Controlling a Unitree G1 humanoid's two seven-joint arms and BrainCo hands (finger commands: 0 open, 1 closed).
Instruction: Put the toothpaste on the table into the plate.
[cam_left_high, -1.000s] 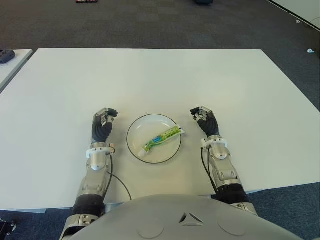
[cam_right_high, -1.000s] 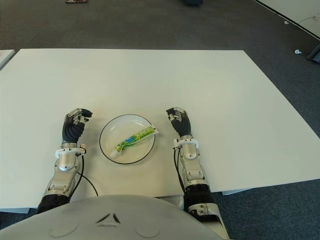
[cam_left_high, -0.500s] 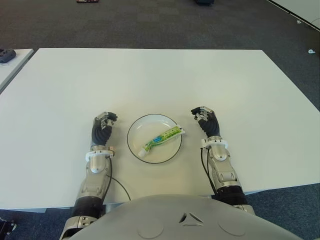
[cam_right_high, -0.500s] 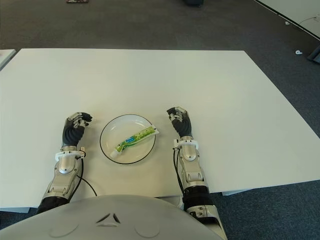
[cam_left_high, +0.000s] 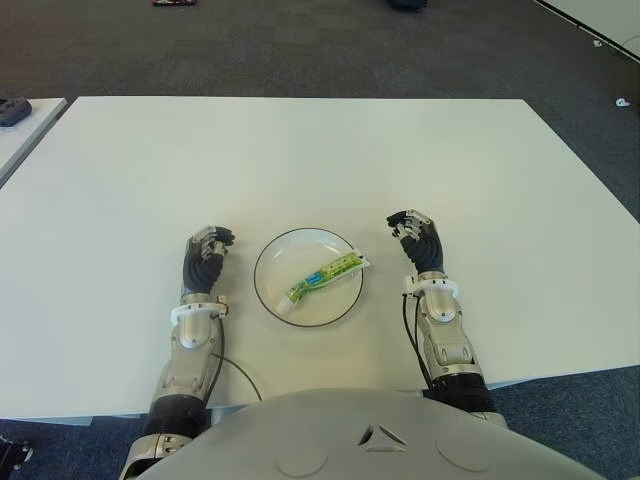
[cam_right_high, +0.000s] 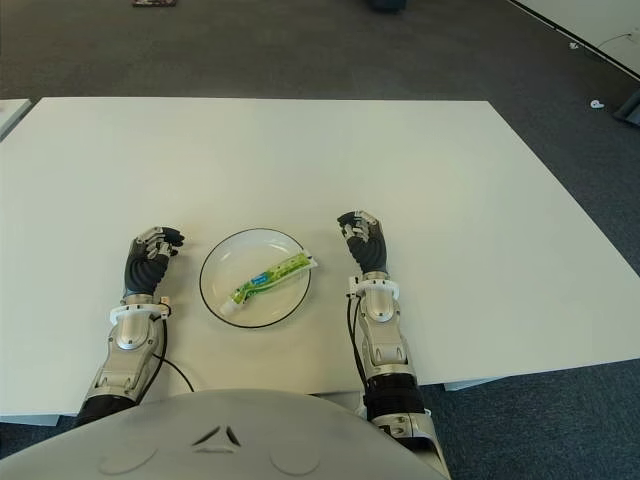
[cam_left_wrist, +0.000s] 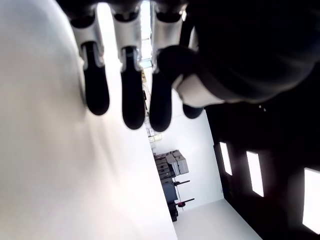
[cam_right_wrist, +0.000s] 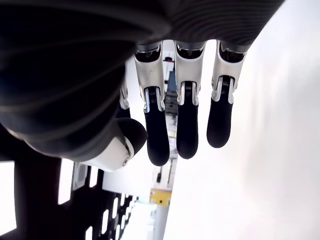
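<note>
the green, flattened toothpaste tube (cam_left_high: 323, 277) lies diagonally inside the round, glossy white plate (cam_left_high: 272, 262) on the matte white table (cam_left_high: 320, 160). left hand (cam_left_high: 205, 258) and right hand (cam_left_high: 420, 244) flank the plate, fingers loosely relaxed, holding nothing.

Head pair: I looked forward and down from above the worktop (cam_left_high: 300, 150); both eyes shared the plate (cam_left_high: 272, 262) and both hands, offset slightly sideways.
Left wrist: I sat very close behind the left hand (cam_left_high: 205, 260), its fingers (cam_left_wrist: 127, 95) filling the view, the worktop beside them.
Right wrist: likewise, tight against the right hand (cam_left_high: 420, 243), looking along its fingers (cam_right_wrist: 187, 125).
</note>
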